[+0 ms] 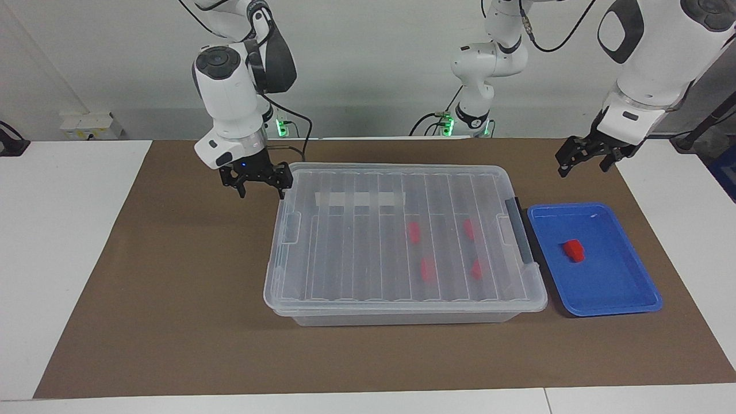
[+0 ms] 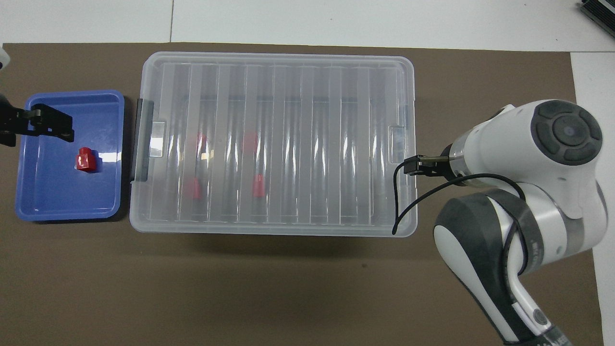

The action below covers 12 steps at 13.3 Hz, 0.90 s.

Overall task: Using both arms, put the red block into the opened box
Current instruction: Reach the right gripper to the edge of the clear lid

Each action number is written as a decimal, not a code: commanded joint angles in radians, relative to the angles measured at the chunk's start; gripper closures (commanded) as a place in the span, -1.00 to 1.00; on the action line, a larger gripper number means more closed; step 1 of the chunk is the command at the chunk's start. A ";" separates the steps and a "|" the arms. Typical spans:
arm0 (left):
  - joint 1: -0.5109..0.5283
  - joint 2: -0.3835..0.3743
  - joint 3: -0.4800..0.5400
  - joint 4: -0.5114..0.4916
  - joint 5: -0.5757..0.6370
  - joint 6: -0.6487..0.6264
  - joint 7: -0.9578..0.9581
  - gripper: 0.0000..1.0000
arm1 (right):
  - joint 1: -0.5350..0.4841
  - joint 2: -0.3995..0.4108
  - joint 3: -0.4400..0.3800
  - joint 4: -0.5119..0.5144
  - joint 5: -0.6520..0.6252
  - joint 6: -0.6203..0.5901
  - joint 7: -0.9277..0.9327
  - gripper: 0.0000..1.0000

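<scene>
Opening the lidded box (image 1: 402,241) comes first: your open right gripper (image 1: 260,184), upper left of the facing view, must catch its lid, while the open left gripper (image 1: 586,156) waits.

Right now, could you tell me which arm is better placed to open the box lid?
Right, probably: its open tool hangs at the closed lid's end, while the left tool waits near the blue tray.

The box (image 1: 402,241) is clear, glossy plastic with a ribbed lid (image 2: 278,139) that catches streaks of light. The tray (image 1: 609,287) is smooth, shiny blue plastic. The red block (image 1: 573,250) looks like hard, glossy plastic. The brown mat (image 1: 172,287) is matt and paper-like. The arms (image 2: 543,192) have smooth white shells.
</scene>
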 commanded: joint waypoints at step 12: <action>0.151 -0.043 0.003 -0.040 0.026 0.071 0.249 -1.00 | -0.015 -0.026 -0.002 -0.084 -0.005 0.012 -0.003 -1.00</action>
